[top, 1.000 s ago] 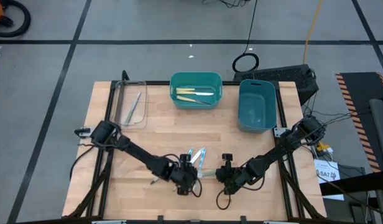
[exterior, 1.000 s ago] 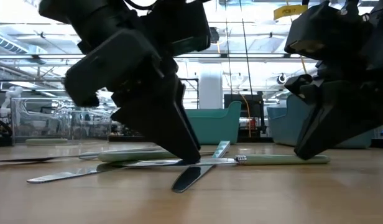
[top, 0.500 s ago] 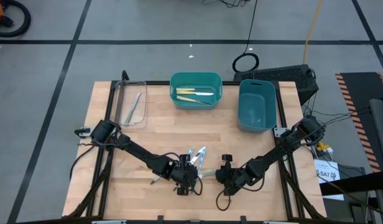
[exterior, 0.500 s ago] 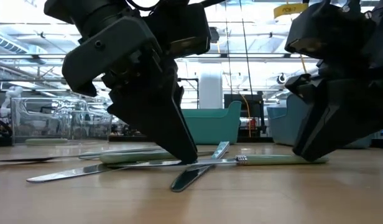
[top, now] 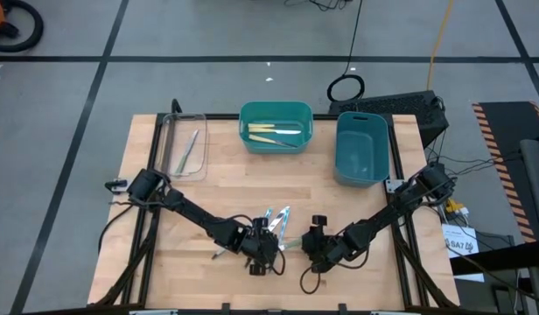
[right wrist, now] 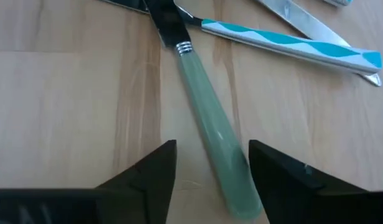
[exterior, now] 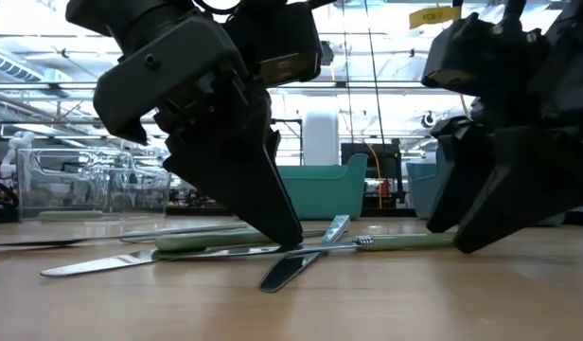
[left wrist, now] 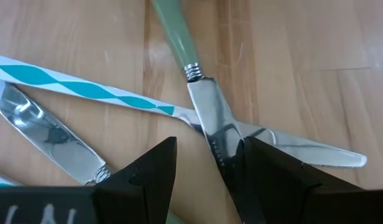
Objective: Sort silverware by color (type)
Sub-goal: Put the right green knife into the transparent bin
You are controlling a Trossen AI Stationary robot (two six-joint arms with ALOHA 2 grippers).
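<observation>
A knife with a pale green handle (right wrist: 210,124) and a silver blade (left wrist: 219,134) lies flat on the wooden table (top: 339,201), at the near side of a small pile of silverware (top: 275,219). My left gripper (left wrist: 207,162) is open and points down, one finger on each side of the blade. My right gripper (right wrist: 210,168) is open too, and the handle's free end lies between its fingers. A utensil with a teal-and-white handle (right wrist: 291,43) lies under the blade. In the low view both grippers (exterior: 287,237) (exterior: 452,237) reach down to the tabletop. My left gripper comes from above and stands astride the knife's blade (left wrist: 210,146), which runs on under one finger (left wrist: 266,168); I cannot tell whether it touches the blade. My right gripper has the handle's free end (right wrist: 238,193) close beside one finger (right wrist: 285,180); I cannot tell whether they touch.
A teal bin (top: 276,127) at the far middle holds yellow-handled utensils. A blue bin (top: 361,147) stands to its right. A clear tray (top: 184,144) at the far left holds one pale utensil. Bare wood lies between the bins and the pile.
My right gripper has opened and moved a little toward the table's left, along the pale green handle. The knife has stayed flat on the table.
</observation>
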